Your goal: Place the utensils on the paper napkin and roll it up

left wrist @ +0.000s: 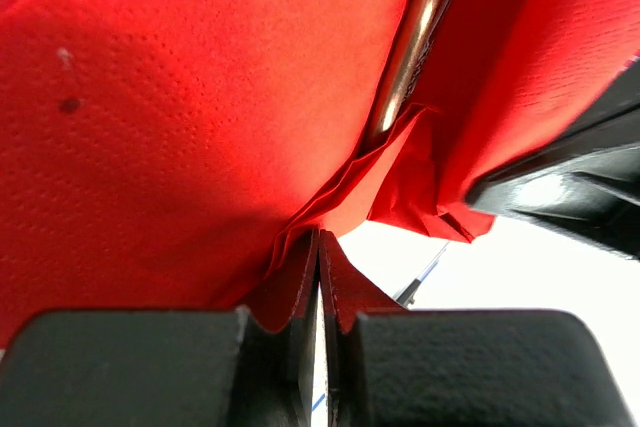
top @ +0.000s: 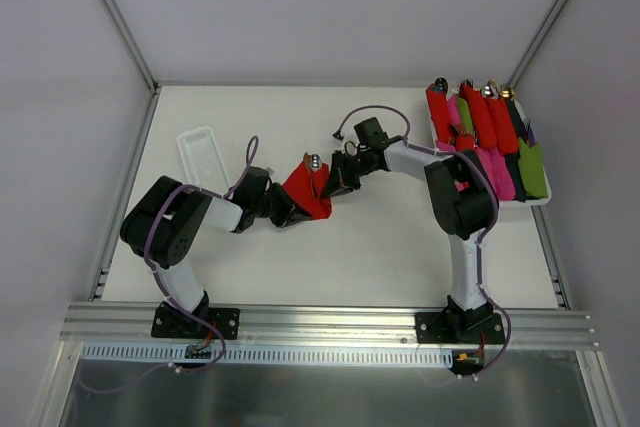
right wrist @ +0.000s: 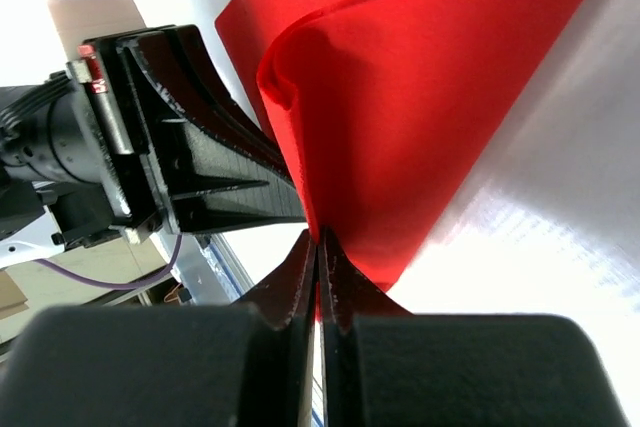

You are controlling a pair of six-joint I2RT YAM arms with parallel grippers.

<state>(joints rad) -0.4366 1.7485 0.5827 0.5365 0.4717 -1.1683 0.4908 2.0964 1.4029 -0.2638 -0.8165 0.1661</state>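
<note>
The red paper napkin (top: pixel 303 190) lies mid-table, folded over the utensils. A shiny spoon head (top: pixel 314 161) pokes out of its far end, and a metal handle (left wrist: pixel 415 37) shows inside the fold. My left gripper (top: pixel 284 210) is at the napkin's near-left corner, its jaws shut on a bunched fold of the napkin (left wrist: pixel 200 117). My right gripper (top: pixel 336 179) is at the right edge, shut on the napkin's (right wrist: pixel 420 97) folded-over edge. Each wrist view shows the other gripper close by: the right one (left wrist: pixel 570 187) and the left one (right wrist: pixel 180 147).
A white tray (top: pixel 540 199) at the back right holds several red, pink and green rolled bundles (top: pixel 483 117) with metal tips. An empty white plastic tray (top: pixel 203 157) lies at the back left. Walls close the table on three sides.
</note>
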